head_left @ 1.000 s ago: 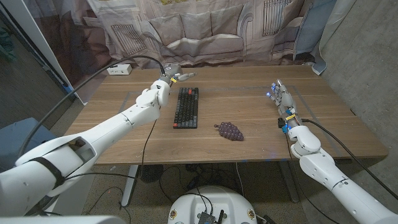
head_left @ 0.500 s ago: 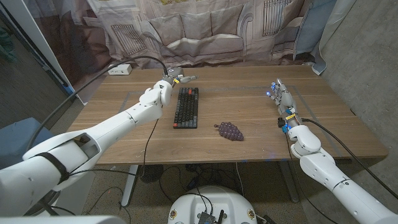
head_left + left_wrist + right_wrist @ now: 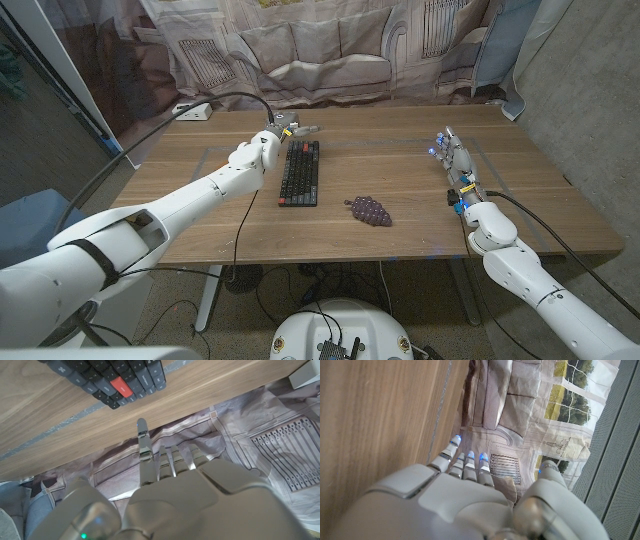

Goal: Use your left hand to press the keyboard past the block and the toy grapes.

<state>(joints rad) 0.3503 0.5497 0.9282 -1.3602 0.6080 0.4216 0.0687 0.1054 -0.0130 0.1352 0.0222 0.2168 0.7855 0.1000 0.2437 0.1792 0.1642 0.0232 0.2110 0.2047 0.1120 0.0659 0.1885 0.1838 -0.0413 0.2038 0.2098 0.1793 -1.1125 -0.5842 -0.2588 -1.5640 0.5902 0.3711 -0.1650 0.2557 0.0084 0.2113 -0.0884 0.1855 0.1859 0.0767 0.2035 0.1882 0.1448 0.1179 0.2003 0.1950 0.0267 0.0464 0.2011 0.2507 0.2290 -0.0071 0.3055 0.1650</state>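
**Left hand at the keyboard's far end, right hand idle**

Where the head view looks down over the table (image 3: pixel 400 215), we find the keyboard (image 3: pixel 299 172) lying lengthwise away from the robot, left of the table's middle. It is dark, and the left wrist view shows one red key (image 3: pixel 121 386) near its far edge. The toy grapes (image 3: pixel 369 210) lie on the wood nearer the robot and to the right of the keyboard, close to it but apart. We can make out no block in these pictures.

The left hand (image 3: pixel 281 131) sits at the keyboard's far left corner, at the end of the outstretched left arm (image 3: pixel 190 195). One finger (image 3: pixel 306 128) reaches out straight over the table just beyond the keyboard's far edge; in the left wrist view that finger (image 3: pixel 143 445) stands extended while the others are drawn in beside it. The hand holds nothing. It does not touch the keyboard, but we cannot tell whether it touches the table.

The right hand (image 3: pixel 452 156) stands near the table's right side, well apart from the keyboard and the grapes, fingers pointing level, away from the robot, close together and empty. In the right wrist view its fingertips (image 3: pixel 469 455) glow blue.

A white power strip (image 3: pixel 193 111) lies at the far left corner. A printed cloth backdrop (image 3: pixel 330 45) hangs behind the table.
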